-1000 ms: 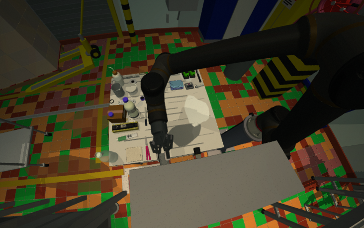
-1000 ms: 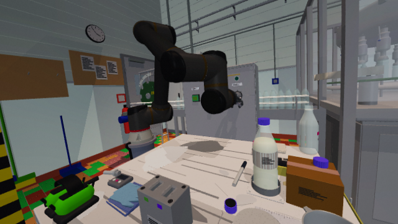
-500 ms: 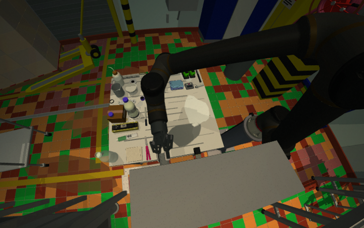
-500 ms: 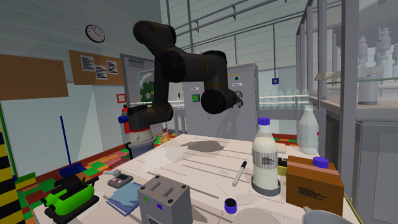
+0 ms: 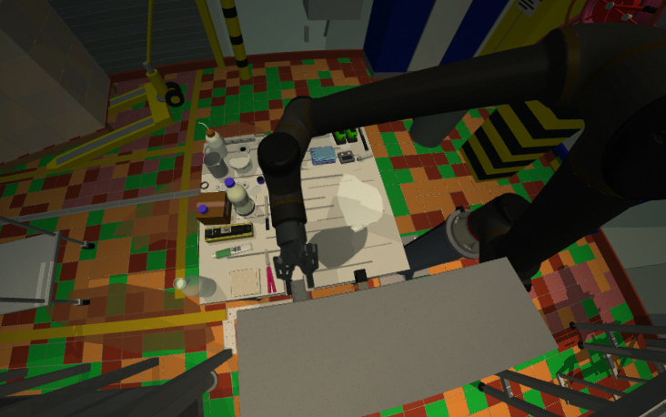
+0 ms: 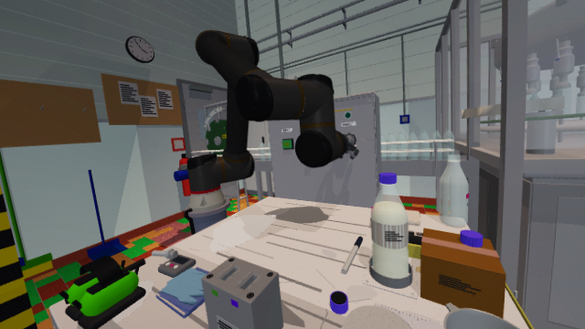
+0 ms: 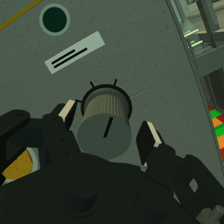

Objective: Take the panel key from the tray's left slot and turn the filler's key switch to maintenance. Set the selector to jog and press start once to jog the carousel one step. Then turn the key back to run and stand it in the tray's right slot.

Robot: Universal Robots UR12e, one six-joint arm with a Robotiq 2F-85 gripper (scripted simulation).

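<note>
The grey ribbed selector knob juts from the filler's control panel, its black pointer line aimed up and a little right toward the tick marks on its collar, and my open gripper straddles it with a pad on either side, holding nothing. A dark round indicator and a white label sit above the knob on the panel. A yellow-orange round part shows at the lower left behind my finger linkage. The grey two-slot key tray stands at the near end of the table. I see no key in it.
The grey control cabinet stands beyond the table's far end, with my gripper at its face. On the table are a milk bottle, a brown carton, a marker pen, a blue cloth and a green tool.
</note>
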